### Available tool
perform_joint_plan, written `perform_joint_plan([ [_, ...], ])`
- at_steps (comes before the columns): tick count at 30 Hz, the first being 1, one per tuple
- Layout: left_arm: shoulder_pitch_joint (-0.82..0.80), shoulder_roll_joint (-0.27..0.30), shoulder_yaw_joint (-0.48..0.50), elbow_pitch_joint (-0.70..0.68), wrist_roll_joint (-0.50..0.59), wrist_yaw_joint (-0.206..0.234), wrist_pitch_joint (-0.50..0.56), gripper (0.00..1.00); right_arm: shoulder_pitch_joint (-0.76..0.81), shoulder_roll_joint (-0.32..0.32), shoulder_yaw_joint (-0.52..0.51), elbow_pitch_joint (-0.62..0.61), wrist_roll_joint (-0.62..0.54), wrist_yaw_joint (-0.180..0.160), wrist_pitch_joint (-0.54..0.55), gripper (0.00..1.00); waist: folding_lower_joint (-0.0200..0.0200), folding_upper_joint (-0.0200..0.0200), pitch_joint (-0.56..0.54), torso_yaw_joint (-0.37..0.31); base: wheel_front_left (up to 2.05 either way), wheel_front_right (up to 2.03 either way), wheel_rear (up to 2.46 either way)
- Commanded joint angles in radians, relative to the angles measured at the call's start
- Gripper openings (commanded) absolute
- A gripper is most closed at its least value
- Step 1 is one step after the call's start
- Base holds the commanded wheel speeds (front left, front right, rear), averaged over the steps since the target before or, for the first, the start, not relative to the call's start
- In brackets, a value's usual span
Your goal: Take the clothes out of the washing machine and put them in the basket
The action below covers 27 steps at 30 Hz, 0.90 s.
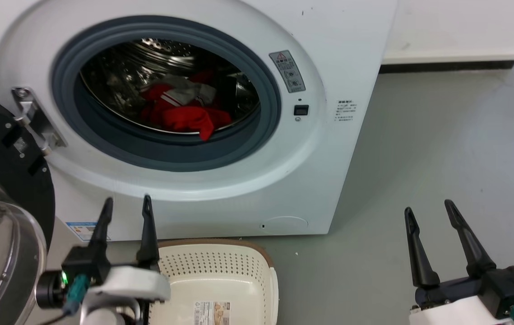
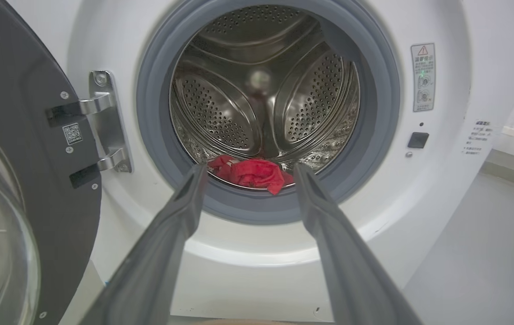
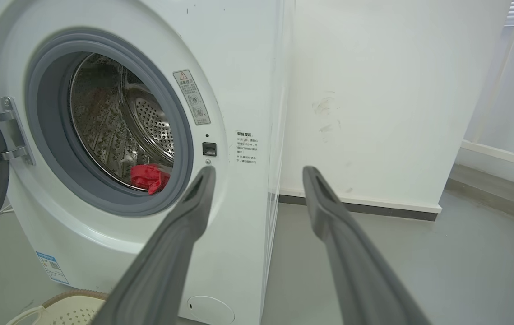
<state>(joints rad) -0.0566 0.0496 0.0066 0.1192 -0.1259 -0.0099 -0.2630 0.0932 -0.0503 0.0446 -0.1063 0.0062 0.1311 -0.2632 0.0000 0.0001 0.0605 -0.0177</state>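
The clothes (image 1: 184,113), a crumpled red bundle with white panels, lie low at the front of the steel drum (image 2: 238,113) inside the washing machine (image 1: 329,189). One red fold droops over the drum's lip toward the grey seal (image 1: 171,155). The machine's black-framed glass door (image 1: 8,212) stands swung wide open on its hinge at the machine's left side. The basket (image 1: 220,266) sits on the floor just in front of the machine, below the porthole, with a sticker showing on its bare bottom.

The left gripper (image 1: 128,200) hangs in front of the machine's lower panel, by the basket's left edge. Its two fingers are spread well apart, grasp nothing and point up toward the porthole. The right gripper (image 1: 428,206) is off to the machine's right, over the grey floor (image 1: 442,149). Its fingers are likewise parted wide with nothing between them.
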Motion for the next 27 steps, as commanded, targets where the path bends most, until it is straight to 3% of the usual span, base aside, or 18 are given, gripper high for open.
perform_joint_plan([
  [1, -0.027, 0.001, 0.006, 0.005, 0.005, -0.006, -0.003, 1.0, -0.018, 0.0, 0.001, -0.007, -0.005, -0.001, -0.003, 1.0, 0.0, -0.0001, 0.022, -0.014, 0.0, 0.0, 0.0],
  [7, -0.241, 0.018, 0.054, 0.173, 0.026, -0.049, -0.003, 1.0, -0.066, 0.0, -0.01, -0.023, -0.007, -0.001, -0.002, 1.0, 0.0, -0.0001, 0.124, -0.048, 0.0, 0.0, 0.0],
  [18, -0.711, 0.144, 0.042, 0.551, 0.085, -0.08, 0.0, 1.0, -0.169, 0.001, -0.009, -0.037, 0.028, -0.001, -0.002, 1.0, 0.0, -0.0001, 0.305, -0.127, 0.0, 0.0, 0.0],
  [27, -1.009, 0.247, -0.018, 0.827, 0.112, -0.106, 0.153, 1.0, -0.24, 0.001, -0.015, -0.046, 0.075, -0.001, -0.002, 1.0, 0.0, -0.0001, 0.428, -0.178, 0.0, 0.0, 0.0],
])
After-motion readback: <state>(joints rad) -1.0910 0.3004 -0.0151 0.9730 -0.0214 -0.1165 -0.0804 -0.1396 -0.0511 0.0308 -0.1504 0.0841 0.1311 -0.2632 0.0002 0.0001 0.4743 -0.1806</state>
